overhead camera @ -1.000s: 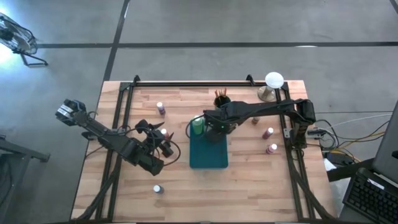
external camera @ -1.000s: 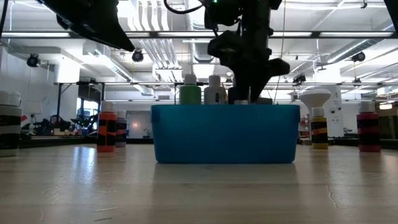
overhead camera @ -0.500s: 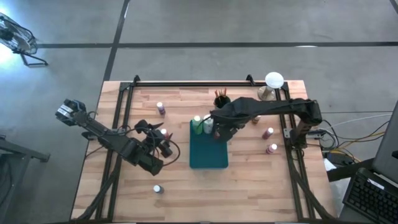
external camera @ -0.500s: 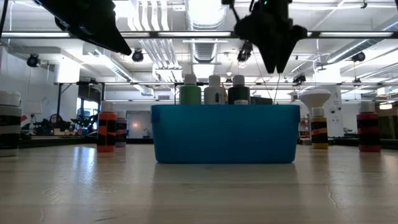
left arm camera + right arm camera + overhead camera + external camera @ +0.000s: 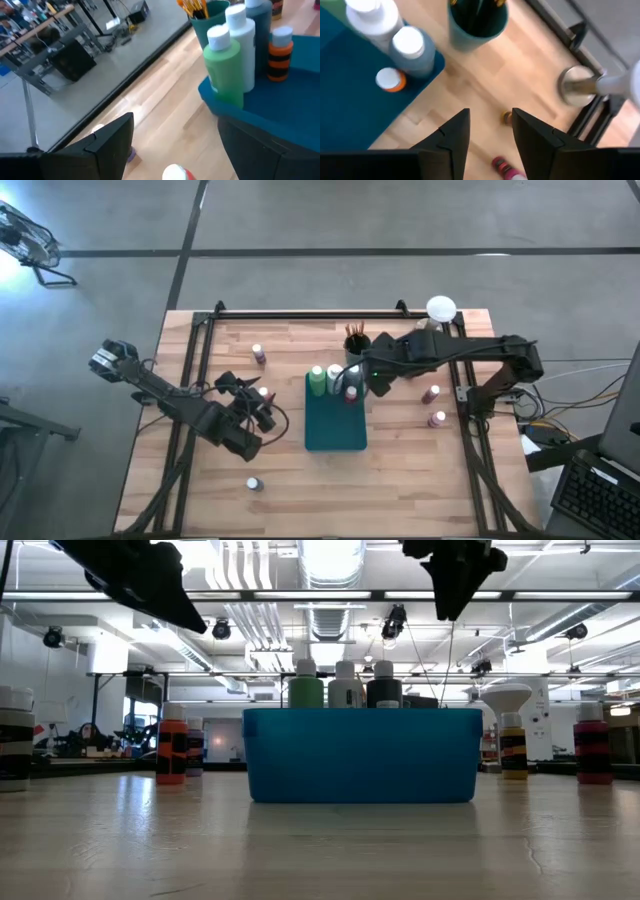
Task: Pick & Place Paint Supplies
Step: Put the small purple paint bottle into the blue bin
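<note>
bottle bases point(image 5: 344, 695) hidden behind tray wall point(image 5: 362, 755)

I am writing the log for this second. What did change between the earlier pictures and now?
The right gripper left the small orange bottle standing in the teal tray, then rose and drew back toward the brush cup, holding nothing. The left gripper, green bottle and loose bottles stayed.

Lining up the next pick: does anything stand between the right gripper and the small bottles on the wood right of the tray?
Nothing visible does. The right gripper hangs open and empty above bare wood, and the nearest small bottle shows right between its fingertips. The brush cup, white-domed stand and teal tray all sit off to the sides.
</note>
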Robot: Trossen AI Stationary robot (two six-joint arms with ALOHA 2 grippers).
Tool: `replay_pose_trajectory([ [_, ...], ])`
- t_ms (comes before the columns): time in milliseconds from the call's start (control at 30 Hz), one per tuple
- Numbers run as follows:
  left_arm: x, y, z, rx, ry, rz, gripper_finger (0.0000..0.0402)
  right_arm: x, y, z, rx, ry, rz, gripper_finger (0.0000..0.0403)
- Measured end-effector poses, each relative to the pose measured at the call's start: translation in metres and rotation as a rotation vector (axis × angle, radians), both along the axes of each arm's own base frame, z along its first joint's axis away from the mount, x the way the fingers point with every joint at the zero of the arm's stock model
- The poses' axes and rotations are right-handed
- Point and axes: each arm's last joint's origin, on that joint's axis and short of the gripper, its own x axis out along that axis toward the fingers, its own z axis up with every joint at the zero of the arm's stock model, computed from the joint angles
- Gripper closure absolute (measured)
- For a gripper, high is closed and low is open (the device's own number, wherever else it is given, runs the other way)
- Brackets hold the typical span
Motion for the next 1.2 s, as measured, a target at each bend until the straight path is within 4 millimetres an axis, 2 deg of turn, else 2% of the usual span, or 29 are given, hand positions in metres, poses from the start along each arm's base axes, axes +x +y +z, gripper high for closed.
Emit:
replay_pose_trajectory([
  [100, 0.003, 0.009, -0.001, -0.027, 0.059, 0.007, 0.0108, -0.004, -0.001, 0.005, -0.057, 0.005, 0.034, 0.0272],
  [233, 0.007, 0.029, -0.001, -0.137, 0.174, 0.016, 0.0108, -0.005, -0.003, 0.007, -0.118, 0.032, 0.090, 0.0284],
  [333, 0.003, 0.046, 0.002, -0.149, 0.224, 0.056, 0.0108, -0.005, -0.004, 0.007, -0.170, 0.048, 0.106, 0.0292],
  [633, -0.024, 0.088, 0.034, -0.169, 0.119, 0.174, 0.0108, -0.005, -0.004, 0.004, -0.186, 0.105, 0.175, 0.0310],
  [800, -0.033, 0.104, 0.046, -0.191, 0.100, 0.149, 0.0108, -0.005, -0.005, 0.004, -0.188, 0.114, 0.186, 0.0316],
  [1000, -0.036, 0.126, 0.047, -0.205, 0.168, 0.152, 0.0108, -0.010, -0.005, 0.006, -0.188, 0.135, 0.192, 0.0323],
  [1200, -0.040, 0.147, 0.045, -0.285, 0.190, 0.168, 0.0108, -0.027, -0.005, 0.020, -0.190, 0.079, 0.166, 0.0330],
])
